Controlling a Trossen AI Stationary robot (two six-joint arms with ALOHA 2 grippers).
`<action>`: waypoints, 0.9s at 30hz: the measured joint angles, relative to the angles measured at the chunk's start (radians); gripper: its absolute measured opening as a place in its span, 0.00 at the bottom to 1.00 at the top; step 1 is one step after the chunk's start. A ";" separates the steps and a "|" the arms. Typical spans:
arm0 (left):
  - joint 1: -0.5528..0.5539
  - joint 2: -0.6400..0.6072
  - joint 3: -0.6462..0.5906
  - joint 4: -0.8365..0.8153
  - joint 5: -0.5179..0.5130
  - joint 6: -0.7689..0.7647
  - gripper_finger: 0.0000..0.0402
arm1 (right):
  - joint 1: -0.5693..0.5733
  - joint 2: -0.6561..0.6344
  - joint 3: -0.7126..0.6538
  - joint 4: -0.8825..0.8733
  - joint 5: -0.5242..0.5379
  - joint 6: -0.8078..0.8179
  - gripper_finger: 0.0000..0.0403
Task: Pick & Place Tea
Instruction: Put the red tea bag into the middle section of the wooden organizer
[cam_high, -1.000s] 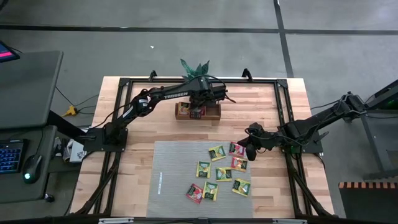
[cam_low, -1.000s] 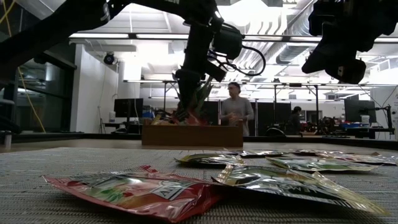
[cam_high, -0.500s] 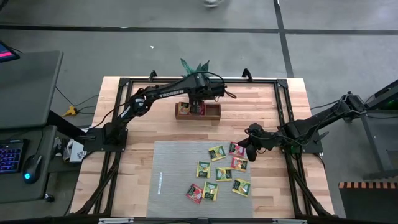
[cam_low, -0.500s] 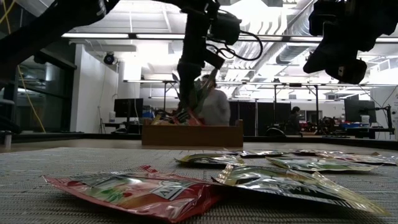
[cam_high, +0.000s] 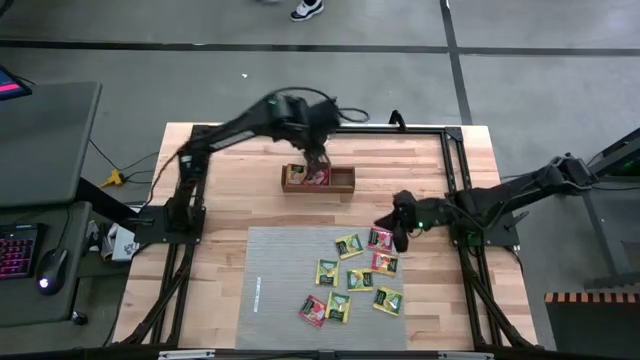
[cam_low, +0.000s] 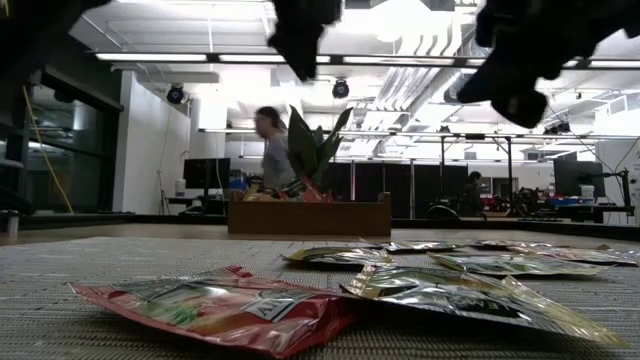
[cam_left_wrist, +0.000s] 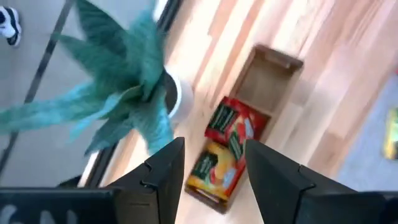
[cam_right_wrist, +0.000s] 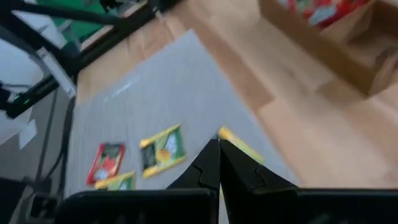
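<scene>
Several red, yellow and green tea sachets (cam_high: 360, 279) lie flat on the grey mat (cam_high: 280, 290). At least three more, red ones (cam_left_wrist: 231, 123) and a yellow one (cam_left_wrist: 211, 171), lie in the wooden tray (cam_high: 345, 186) at the far middle of the table. My left gripper (cam_left_wrist: 214, 168) hangs open high above the tray (cam_left_wrist: 273, 78), nothing between its fingers; the high view shows it (cam_high: 318, 152) blurred. My right gripper (cam_right_wrist: 217, 163) is shut and empty, hovering over the mat's far right corner (cam_high: 398, 238) near the sachets there.
A potted green plant (cam_high: 312, 103) stands just beyond the tray at the table's far edge. The black frame rails (cam_high: 455, 170) run along the table's sides. Bare wood (cam_high: 230, 210) lies left of the tray and mat. A person walks in the room behind (cam_low: 268, 145).
My left gripper has risen from inside the tray to well above it, rolling about its own axis, and the red and yellow sachets now show lying in the tray. My right gripper has shifted slightly toward the table's left over the mat corner, still shut.
</scene>
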 joint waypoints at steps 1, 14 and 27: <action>0.000 -0.030 -0.003 -0.014 0.006 -0.006 0.41 | -0.029 0.003 0.000 0.020 -0.016 -0.020 0.00; -0.111 -0.295 -0.082 0.027 -0.126 -0.118 0.41 | -0.377 0.212 0.155 0.150 -0.411 -0.346 0.00; -0.200 -0.877 -0.920 0.485 -0.149 -0.312 0.41 | -0.516 0.502 0.441 -0.030 -0.542 -0.608 0.12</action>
